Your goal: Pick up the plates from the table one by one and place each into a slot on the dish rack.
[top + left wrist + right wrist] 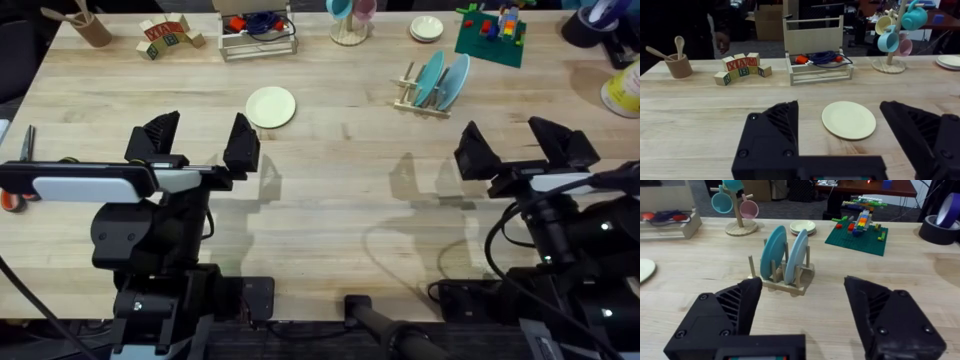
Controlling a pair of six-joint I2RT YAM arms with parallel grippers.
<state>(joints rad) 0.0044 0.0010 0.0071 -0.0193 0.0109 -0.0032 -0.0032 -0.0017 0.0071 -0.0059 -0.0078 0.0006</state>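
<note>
The wooden table point(330, 190) fills the overhead frame. At lower left the left gripper point(197, 143) hangs with fingers spread wide, holding nothing; at lower right the right gripper point(525, 147) is likewise wide apart and empty. The dish rack point(425, 98), upper right of centre, holds two teal plates point(440, 80) upright. The cream plate point(271, 106) lies flat, upper centre-left, well apart from the rack.

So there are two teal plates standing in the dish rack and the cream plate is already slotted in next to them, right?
Not quite. The two teal plates do stand in the dish rack, but the cream plate is not slotted in; it lies flat on the table, away from the rack. The overhead view shows it, ahead of the left gripper.
</note>
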